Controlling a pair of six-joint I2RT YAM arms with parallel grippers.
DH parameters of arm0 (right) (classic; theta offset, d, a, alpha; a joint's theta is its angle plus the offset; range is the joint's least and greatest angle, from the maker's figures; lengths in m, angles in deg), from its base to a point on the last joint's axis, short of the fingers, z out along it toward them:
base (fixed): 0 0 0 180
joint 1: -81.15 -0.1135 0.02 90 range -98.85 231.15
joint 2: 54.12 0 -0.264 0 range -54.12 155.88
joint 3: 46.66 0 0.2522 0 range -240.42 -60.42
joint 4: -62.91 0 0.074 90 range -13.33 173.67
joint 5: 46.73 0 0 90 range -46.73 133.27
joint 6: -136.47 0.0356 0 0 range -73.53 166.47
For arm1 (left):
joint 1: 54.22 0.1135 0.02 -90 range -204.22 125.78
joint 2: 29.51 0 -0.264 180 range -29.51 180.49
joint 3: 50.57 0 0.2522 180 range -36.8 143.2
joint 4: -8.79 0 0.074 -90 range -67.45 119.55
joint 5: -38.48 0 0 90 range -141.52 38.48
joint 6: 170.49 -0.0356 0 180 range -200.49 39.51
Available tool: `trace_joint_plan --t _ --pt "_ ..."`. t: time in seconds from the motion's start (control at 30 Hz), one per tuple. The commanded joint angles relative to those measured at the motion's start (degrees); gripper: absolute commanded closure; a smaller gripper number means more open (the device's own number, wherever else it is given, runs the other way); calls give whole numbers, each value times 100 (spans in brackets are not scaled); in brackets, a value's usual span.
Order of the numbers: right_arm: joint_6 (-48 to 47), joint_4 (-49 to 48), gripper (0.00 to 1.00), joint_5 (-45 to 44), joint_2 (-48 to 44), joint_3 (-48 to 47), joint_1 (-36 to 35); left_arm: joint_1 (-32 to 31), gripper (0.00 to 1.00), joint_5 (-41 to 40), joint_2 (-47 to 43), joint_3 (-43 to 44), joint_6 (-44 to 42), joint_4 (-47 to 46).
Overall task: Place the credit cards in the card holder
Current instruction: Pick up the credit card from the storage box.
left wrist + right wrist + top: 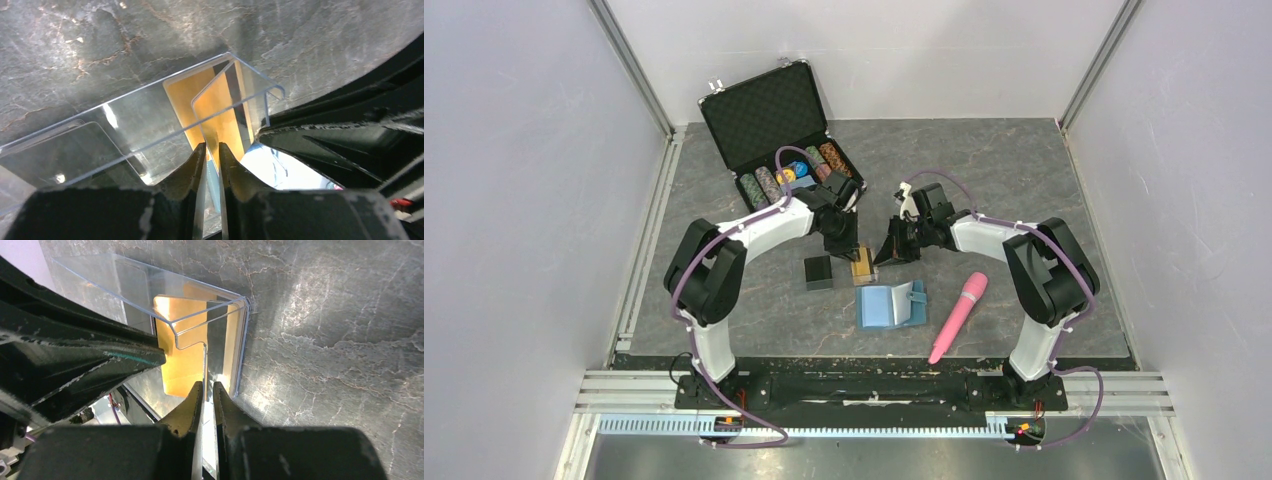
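Observation:
Gold-orange credit cards [864, 266] stand upright in a clear plastic box [865, 275] at the table's middle. My left gripper [852, 250] reaches down into the box. In the left wrist view, the left gripper [211, 146] is slightly open at the edge of one gold card [220, 110], with another gold card [185, 92] behind it. My right gripper [890, 254] is beside it. In the right wrist view, the right gripper [204, 384] is shut on the clear box's [100, 275] thin wall, next to the gold cards [180, 360]. The teal-blue card holder [879, 306] lies open just in front.
Dark cards stand in the left part of the clear box. An open black chip briefcase [774, 120] with poker chips is at the back. A pink cylindrical object [959, 315] lies at the front right.

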Motion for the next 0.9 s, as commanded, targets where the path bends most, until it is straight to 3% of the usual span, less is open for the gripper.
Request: trace_joint_plan --t 0.0,0.4,0.6,0.87 --pt "1 -59 100 357 -197 33 -61 -36 79 -457 213 207 -373 357" --pt "5 -60 100 365 -179 41 -61 -182 77 -550 597 491 -537 590" --pt "-4 -60 100 375 -159 28 -60 -264 62 -656 641 564 -551 698" --pt "-12 -56 100 393 -162 39 -57 -279 59 -549 406 530 -524 550"
